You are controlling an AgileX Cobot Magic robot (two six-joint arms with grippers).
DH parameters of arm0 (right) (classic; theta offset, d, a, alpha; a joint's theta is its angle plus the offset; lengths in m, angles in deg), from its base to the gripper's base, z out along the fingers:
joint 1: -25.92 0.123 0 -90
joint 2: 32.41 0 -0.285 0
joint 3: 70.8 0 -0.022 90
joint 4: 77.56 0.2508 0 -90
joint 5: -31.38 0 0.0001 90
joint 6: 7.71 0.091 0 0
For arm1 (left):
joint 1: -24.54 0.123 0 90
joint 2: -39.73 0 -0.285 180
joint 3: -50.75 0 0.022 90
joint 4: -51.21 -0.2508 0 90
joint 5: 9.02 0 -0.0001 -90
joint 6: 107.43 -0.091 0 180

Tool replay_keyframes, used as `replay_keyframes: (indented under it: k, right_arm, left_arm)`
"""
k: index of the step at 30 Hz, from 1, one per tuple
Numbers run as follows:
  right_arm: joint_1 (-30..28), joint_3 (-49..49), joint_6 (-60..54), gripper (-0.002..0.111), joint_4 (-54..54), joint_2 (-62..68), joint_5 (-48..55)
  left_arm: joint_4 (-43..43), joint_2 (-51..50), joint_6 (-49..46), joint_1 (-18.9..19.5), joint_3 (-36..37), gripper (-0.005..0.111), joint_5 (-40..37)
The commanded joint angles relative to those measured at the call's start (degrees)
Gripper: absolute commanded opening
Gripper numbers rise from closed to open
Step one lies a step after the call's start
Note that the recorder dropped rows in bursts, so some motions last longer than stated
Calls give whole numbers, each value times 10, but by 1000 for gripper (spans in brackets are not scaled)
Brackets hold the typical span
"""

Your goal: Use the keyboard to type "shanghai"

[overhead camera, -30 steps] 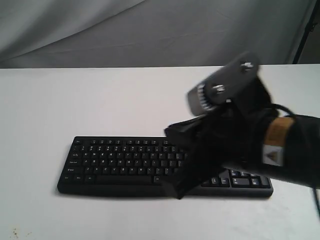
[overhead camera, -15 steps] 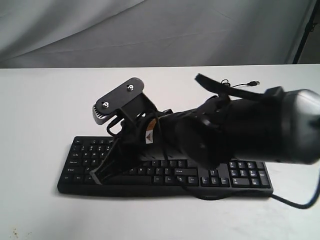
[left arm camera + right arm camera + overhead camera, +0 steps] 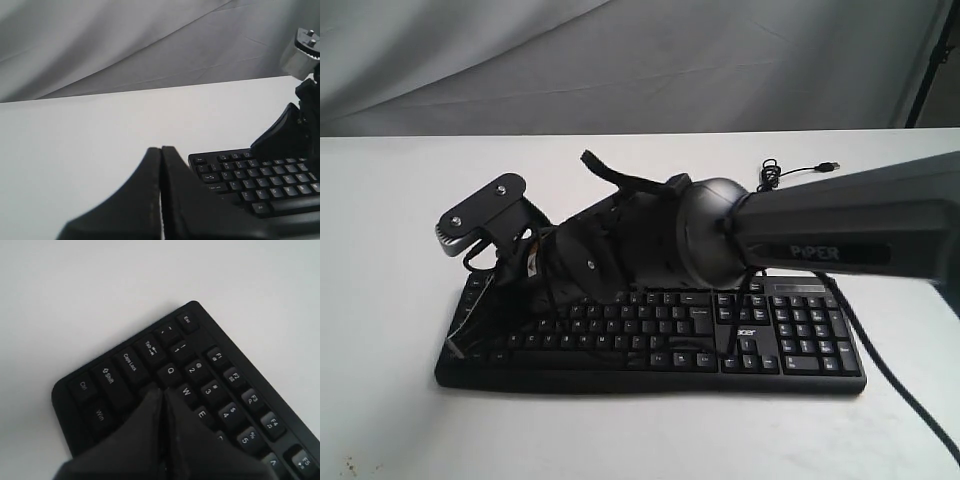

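Right wrist view shows the right gripper (image 3: 161, 391), fingers pressed together, tip still above the keyboard (image 3: 220, 380) near Caps Lock, probably over "a". The keyboard lies on the white table (image 3: 400, 220). Next move, I think: lower further, then press the first letter.

Your left end effector (image 3: 161, 151), jaws pressed together.
You see the keyboard (image 3: 255, 177) beyond it on the table (image 3: 75, 145), right arm (image 3: 286, 136) over the keys.

I count one keyboard (image 3: 800, 345) and one cable (image 3: 768, 172), coiled at its one o'clock. Two arms show: left gripper (image 3: 161, 150), right gripper (image 3: 161, 391).
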Motion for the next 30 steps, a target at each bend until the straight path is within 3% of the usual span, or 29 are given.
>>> replay_keyframes:
  k: [1,30]
  right_arm:
    - [6,-4,-27,0,-2,13,-18]
    - [5,-4,-43,0,-16,65,-71]
  left_arm:
    - [0,2,2,-2,2,0,2]
    - [0,2,2,-2,2,0,2]
